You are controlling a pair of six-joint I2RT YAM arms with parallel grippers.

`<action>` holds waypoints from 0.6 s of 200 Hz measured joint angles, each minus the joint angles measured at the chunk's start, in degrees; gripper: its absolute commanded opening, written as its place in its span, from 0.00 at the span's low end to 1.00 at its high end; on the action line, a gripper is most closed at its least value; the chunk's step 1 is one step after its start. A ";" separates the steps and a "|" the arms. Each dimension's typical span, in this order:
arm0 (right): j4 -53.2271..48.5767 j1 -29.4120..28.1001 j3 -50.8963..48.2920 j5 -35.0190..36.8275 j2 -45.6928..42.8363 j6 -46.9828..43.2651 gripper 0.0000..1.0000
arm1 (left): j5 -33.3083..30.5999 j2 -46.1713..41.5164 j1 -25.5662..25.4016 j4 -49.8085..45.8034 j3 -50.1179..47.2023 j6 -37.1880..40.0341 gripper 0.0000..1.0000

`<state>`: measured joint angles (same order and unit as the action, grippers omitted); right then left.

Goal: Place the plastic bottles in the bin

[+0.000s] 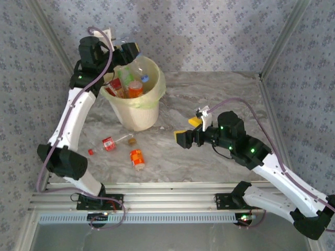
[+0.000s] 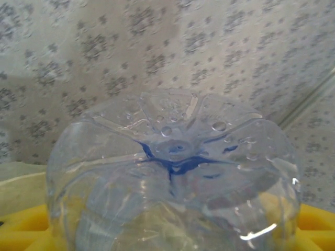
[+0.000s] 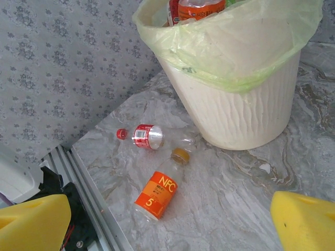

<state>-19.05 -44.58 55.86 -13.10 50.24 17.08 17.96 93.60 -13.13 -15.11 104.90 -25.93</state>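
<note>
I see the grey marbled table (image 1: 220, 99) carrying the cream bin (image 1: 140, 119), upright at its back left, with a red-labelled bottle (image 1: 109, 144) and an orange-labelled bottle (image 1: 137, 157) lying on their sides close together in front of it.

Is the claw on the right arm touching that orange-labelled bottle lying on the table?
Apart. The top view shows bare marble table between the open right end effector and the orange NFC bottle.
</note>
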 measured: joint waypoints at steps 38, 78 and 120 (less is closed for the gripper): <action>-0.57 -0.11 0.00 0.63 0.00 0.00 1.00 | -1.09 7.04 0.76 -0.59 3.39 0.66 0.71; -1.51 -0.11 0.00 1.49 0.00 0.00 1.00 | -2.21 10.25 0.76 -1.97 3.50 1.18 0.73; -2.23 -0.11 0.00 2.21 0.02 0.00 1.00 | -3.04 10.78 0.76 -2.75 3.50 1.44 0.81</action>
<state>-21.28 -44.69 55.86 -10.90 50.26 17.08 14.92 104.38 -12.36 -17.87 108.40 -24.49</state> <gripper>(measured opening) 0.998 0.778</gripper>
